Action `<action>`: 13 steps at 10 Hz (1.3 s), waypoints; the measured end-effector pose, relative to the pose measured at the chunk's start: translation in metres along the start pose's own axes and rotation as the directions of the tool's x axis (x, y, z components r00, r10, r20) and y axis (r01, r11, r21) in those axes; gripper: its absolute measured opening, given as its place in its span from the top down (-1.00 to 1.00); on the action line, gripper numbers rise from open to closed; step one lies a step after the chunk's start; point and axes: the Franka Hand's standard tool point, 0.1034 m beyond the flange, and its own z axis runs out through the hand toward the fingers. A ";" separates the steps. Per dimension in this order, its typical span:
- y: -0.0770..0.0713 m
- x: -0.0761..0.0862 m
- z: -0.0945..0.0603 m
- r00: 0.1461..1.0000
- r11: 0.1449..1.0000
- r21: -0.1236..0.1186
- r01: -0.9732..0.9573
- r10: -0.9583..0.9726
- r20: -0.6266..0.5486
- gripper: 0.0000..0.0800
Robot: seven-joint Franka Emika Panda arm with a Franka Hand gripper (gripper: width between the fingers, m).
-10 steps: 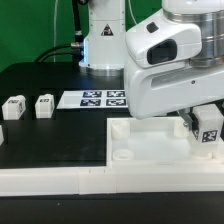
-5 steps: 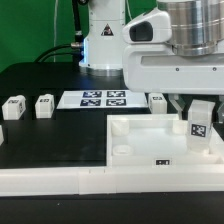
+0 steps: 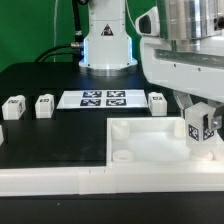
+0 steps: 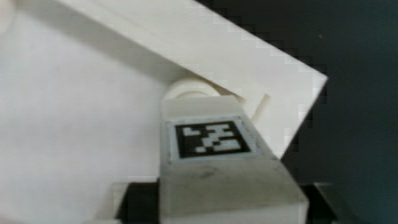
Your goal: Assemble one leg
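Clutching the small white stubby plastic leg (image 3: 204, 127) by its sides, tag outward, my pincer (image 3: 203, 120) holds it upright at the near corner of the large white square panel (image 3: 150, 142), on the exterior view's right. I judge it placed but not yet twisted home. Three other legs (image 3: 44, 104) lie unused to the left and beyond.

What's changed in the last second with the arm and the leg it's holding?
The arm swung toward the exterior view's right, uncovering a loose leg behind the panel. The gripper kept its hold on the held leg, which barely shifted at the panel's corner. The two other legs, panel and marker board stayed put.
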 end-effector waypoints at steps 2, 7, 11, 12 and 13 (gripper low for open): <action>-0.001 -0.013 0.003 0.969 0.970 0.003 -0.244 0.244 0.026 0.23; -0.002 -0.029 0.010 0.909 0.910 -0.010 -0.415 0.415 0.050 0.09; -0.003 -0.020 0.005 0.995 0.997 -0.014 -0.079 0.080 0.053 -0.60; -0.005 -0.020 0.001 0.996 0.998 -0.018 0.064 -0.063 0.058 -0.60; -0.006 -0.021 0.001 0.987 0.988 -0.007 0.151 -0.151 0.055 -0.60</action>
